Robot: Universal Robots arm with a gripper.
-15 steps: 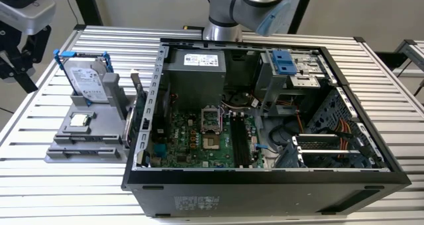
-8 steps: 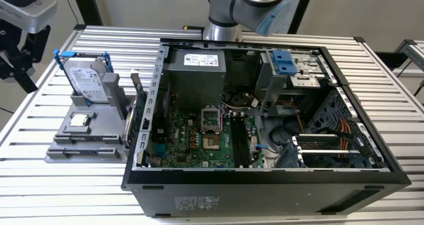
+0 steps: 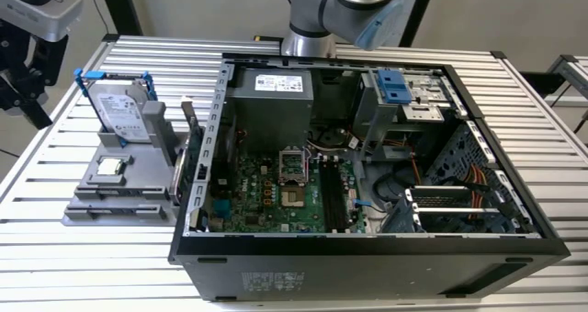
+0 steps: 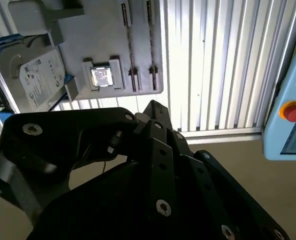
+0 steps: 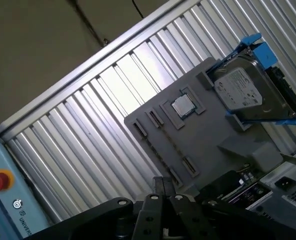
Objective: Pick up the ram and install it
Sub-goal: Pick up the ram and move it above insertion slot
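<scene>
Black linkage of the gripper [image 4: 153, 109] sits closest to the lens in both wrist views; it is closed. We see it hanging above the slatted metal table [image 4: 213, 65], near the table's edge, with the grey tray [image 4: 113, 30] beyond its tip. On the tray, a small square processor chip [image 4: 101, 77] lies flat in its recess. Beside it the silver hard drive [image 4: 35, 77] stands on edge in its blue handles [image 5: 258, 45]. The tray's narrow notched holders [image 5: 139, 129] are close to the chip. A pale blue pendant [image 4: 288, 75] with a red button [image 4: 293, 111] shows near the table edge. In the exterior view we put the gripper [image 3: 26, 95] at that view's far left, well apart from the open computer case [image 3: 368, 264]. We take the ram [image 3: 181, 171] to be the thin sticks standing in the tray's narrow notched holders, apart from the gripper and outside the case. The motherboard [image 3: 266, 195] and its long black slots [image 3: 332, 198] lie inside the case, toward the exterior view's right of the ram. Arm base [image 3: 312, 16] stands behind the case
</scene>
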